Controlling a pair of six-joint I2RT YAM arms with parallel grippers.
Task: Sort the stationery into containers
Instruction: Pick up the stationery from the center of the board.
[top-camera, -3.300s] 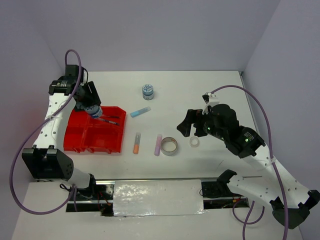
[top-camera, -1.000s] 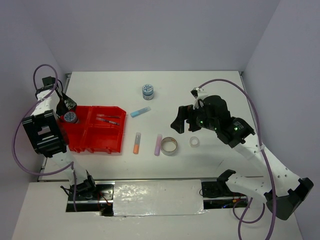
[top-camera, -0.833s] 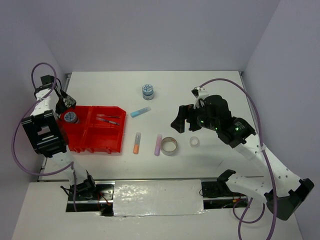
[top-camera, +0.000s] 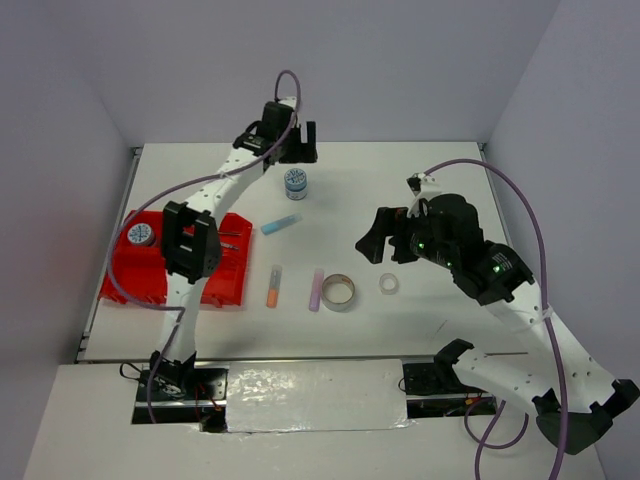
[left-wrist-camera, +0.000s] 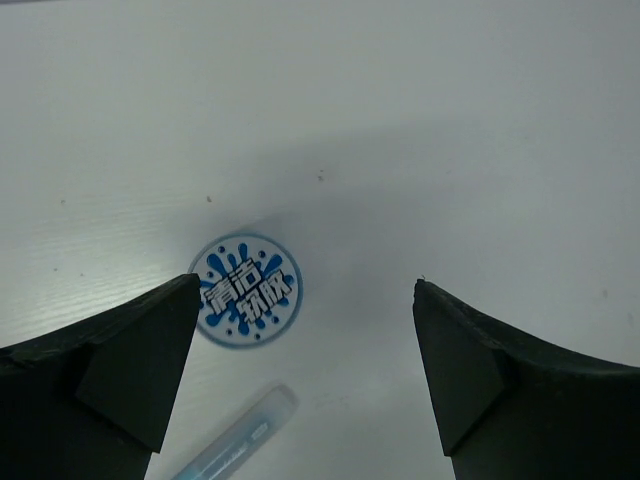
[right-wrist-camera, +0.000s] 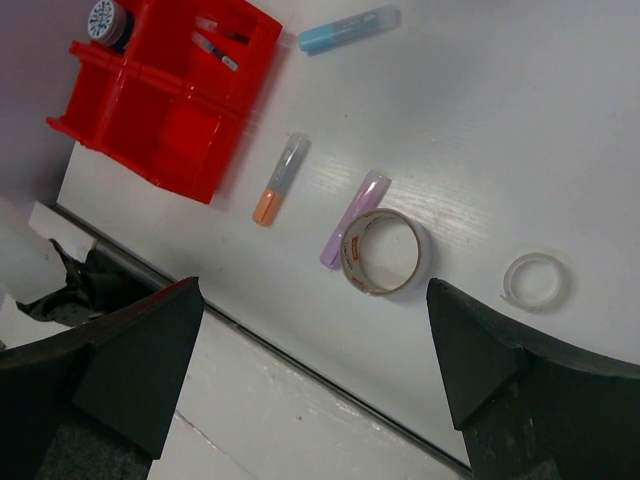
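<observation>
Both the left arm (top-camera: 215, 185) and the right arm (top-camera: 530, 330) are built of white links dotted with small dark holes, joined by blocky black joints. A purple cable (top-camera: 470, 163) loops along each. Green lights (top-camera: 418, 243) glow on the right wrist housing. The fingers (left-wrist-camera: 120, 370) are matte black wedges.

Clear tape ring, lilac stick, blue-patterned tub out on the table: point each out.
clear tape ring (right-wrist-camera: 507, 287), right wrist view, left side of its band.
lilac stick (right-wrist-camera: 355, 218), right wrist view, middle of its body.
blue-patterned tub (left-wrist-camera: 245, 290), left wrist view, centre of its printed lid.
</observation>
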